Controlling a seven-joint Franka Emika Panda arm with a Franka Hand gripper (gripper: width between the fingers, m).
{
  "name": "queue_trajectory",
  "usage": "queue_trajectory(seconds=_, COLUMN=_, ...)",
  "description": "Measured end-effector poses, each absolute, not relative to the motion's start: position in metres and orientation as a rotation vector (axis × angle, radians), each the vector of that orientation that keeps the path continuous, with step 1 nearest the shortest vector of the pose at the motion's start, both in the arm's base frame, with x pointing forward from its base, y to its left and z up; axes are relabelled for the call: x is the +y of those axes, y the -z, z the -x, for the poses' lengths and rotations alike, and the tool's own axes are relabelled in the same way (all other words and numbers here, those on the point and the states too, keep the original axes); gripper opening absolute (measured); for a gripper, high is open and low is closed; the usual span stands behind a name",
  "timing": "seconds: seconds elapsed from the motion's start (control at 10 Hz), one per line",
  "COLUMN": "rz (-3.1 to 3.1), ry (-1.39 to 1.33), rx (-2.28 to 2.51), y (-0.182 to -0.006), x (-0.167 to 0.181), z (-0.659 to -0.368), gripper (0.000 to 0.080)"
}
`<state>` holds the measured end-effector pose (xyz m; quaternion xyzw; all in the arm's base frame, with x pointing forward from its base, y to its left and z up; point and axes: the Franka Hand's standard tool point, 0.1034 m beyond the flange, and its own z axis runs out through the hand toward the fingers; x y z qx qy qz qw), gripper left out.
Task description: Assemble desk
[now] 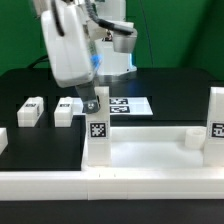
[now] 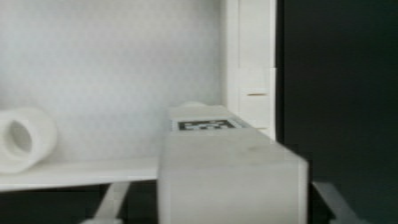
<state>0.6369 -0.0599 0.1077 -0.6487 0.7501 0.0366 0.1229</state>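
The desk's white slab point(image 1: 140, 155) lies at the front, its raised rim point(image 2: 251, 60) showing in the wrist view. A white square leg point(image 1: 97, 138) with a tag stands upright at the slab's corner on the exterior view's left. My gripper point(image 1: 91, 104) is shut on its top. From the wrist, the leg point(image 2: 222, 165) fills the space between my fingers point(image 2: 111, 205), and a round socket point(image 2: 22, 140) shows beside it. A second leg point(image 1: 216, 122) stands upright at the exterior view's right, next to a low round socket point(image 1: 190, 137).
Two more tagged legs point(image 1: 30, 111) point(image 1: 65, 111) lie on the black table at the exterior view's left. The marker board point(image 1: 133, 105) lies behind the slab. A long low white rail point(image 1: 110, 186) runs along the front. The arm's base stands at the back.
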Motion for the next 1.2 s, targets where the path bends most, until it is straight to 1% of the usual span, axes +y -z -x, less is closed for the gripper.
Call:
queue_trajectory(seconds=0.2, rz=1.937, ry=-0.101, rx=2.150, y=-0.107, x=-0.060, z=-0.636, gripper=0.0300)
queue_trajectory(seconds=0.3, rz=1.948, ry=-0.099, rx=2.141, y=-0.107, x=-0.059, z=-0.636, gripper=0.0491)
queue_trajectory(seconds=0.4, rz=2.212, ry=-0.046, rx=1.929, y=-0.106, x=-0.051, z=-0.636, gripper=0.0602)
queue_trajectory(seconds=0.5, rz=2.399, ry=-0.031, rx=1.723, y=-0.106, x=-0.043, z=-0.634, gripper=0.0602)
queue_trajectory(seconds=0.6, rz=2.496, ry=-0.014, rx=1.580, y=-0.108, x=-0.038, z=-0.634, gripper=0.0640)
queue_trajectory(seconds=0.8, rz=2.589, ry=0.002, rx=1.425, y=-0.107, x=-0.040, z=-0.634, gripper=0.0648)
queue_trajectory(seconds=1.2, rz=3.001, ry=0.128, rx=0.489, y=-0.109, x=-0.049, z=-0.640, gripper=0.0649)
